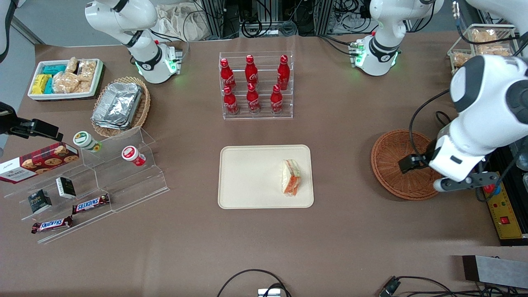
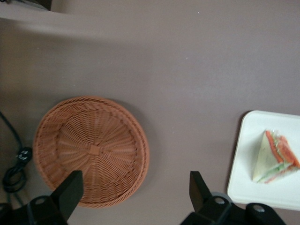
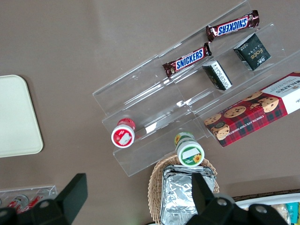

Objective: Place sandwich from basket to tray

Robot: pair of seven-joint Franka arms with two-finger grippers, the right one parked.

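Wicker basket (image 2: 91, 151) sat empty under the gripper (image 2: 136, 197), its fingers (image 2: 70, 190) apart, while the sandwich (image 1: 291, 177) lay well aside on the tray (image 1: 247, 177).

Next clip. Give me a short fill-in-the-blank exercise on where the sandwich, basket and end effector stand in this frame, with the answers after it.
1. The sandwich lies on the ____.
2. The reddish-brown basket holds ____.
3. The left arm's end effector hangs above the table at the basket's edge with its fingers ____.
4. On the tray, the sandwich sits toward the ____ arm's end.

Missing words: tray; nothing; open; working
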